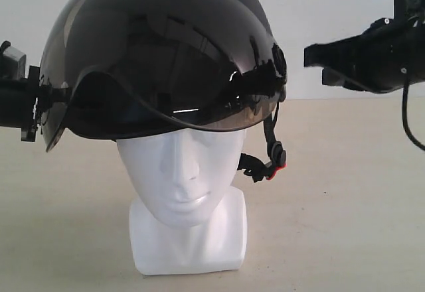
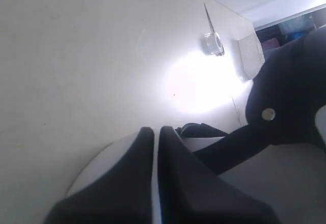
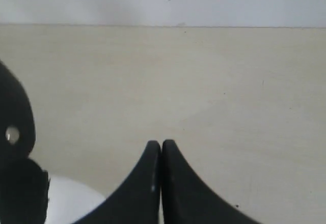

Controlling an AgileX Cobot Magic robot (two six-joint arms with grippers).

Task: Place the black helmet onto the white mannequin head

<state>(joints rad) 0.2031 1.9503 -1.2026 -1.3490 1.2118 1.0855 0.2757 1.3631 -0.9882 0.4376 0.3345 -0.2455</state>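
Note:
The black helmet sits on top of the white mannequin head, its smoky visor covering the forehead. The chin strap with its buckle hangs loose beside the head. My left gripper is level with the helmet's left rim and touches or nearly touches the visor edge. In the left wrist view its fingertips are shut with nothing visible between them, and the helmet lies off to one side. My right gripper hovers shut, clear of the helmet's right side.
The head stands on a pale beige table before a white wall. A black cable hangs from the right arm. A small clear round object lies on the surface in the left wrist view.

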